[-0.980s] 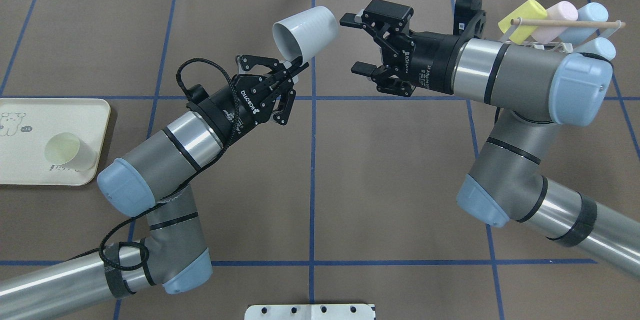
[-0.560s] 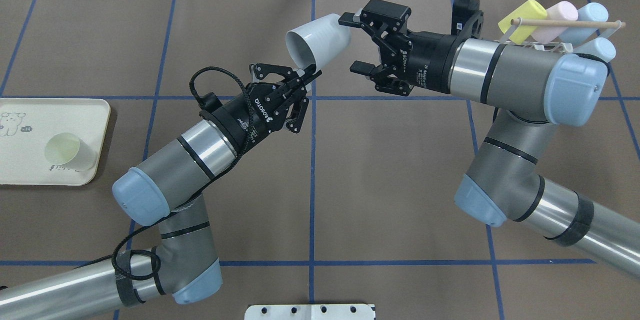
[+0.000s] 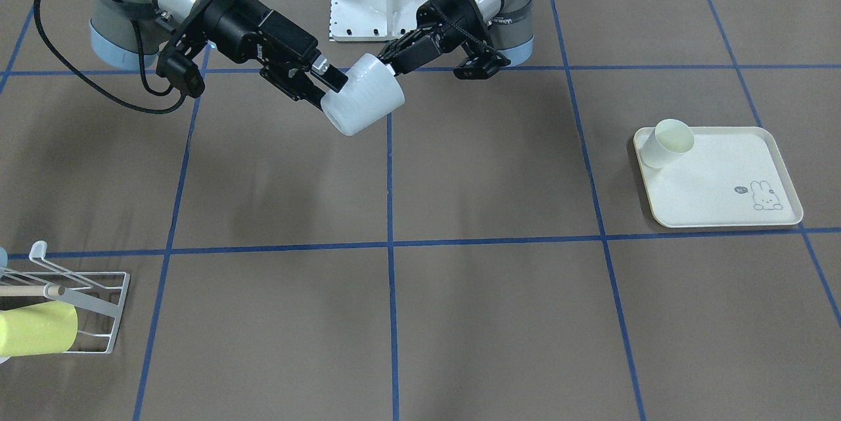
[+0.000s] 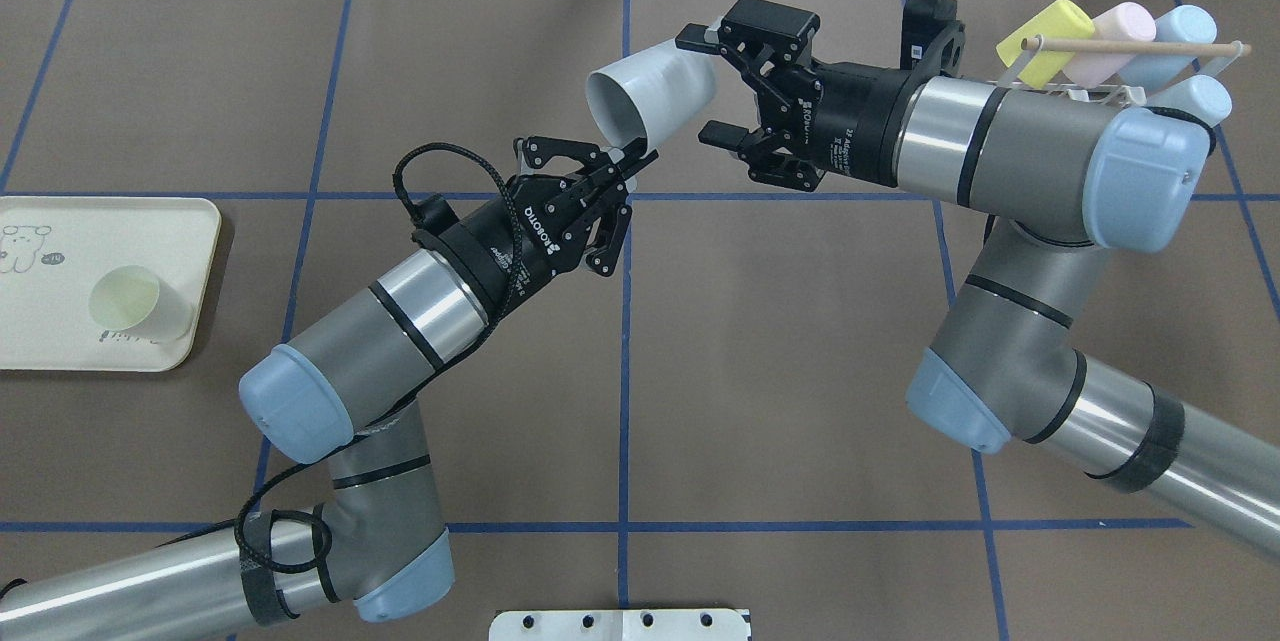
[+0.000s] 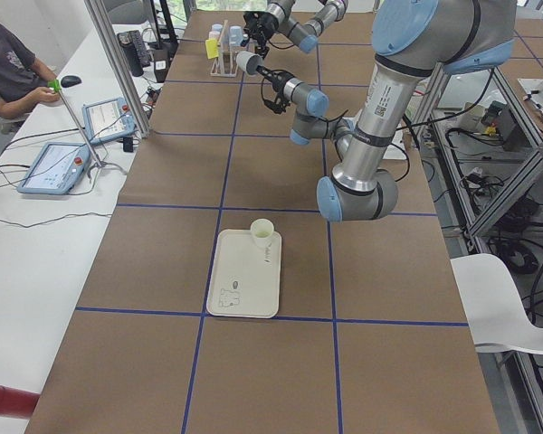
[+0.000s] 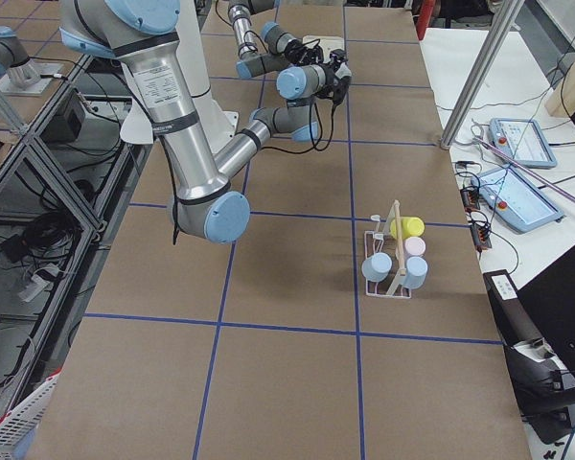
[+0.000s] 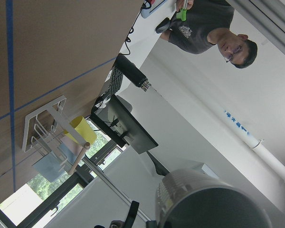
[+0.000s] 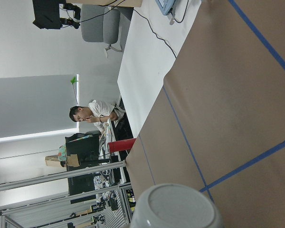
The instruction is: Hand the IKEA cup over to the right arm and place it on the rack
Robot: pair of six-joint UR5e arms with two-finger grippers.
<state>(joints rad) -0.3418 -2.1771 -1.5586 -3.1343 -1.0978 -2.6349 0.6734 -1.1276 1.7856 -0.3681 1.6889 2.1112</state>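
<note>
Mid-air cup handover above a brown-papered table (image 4: 800, 321) with a blue tape grid.
A white side bench (image 5: 36, 235) on the operators' side carries two teach pendants (image 5: 56, 167), with a person (image 5: 9, 72) seated at it. The cream rabbit-print tray (image 4: 150, 231) lies on the robot's left (bubble text too small to read). The rack (image 4: 1130, 46) holds yellow, pink and blue cups on the robot's right. The left gripper (image 4: 628, 161), marked "ROBOTIQ", pinches the white cup (image 4: 650, 93) by its rim. The right gripper (image 4: 702, 83) has its fingers spread and straddles the cup's base.
</note>
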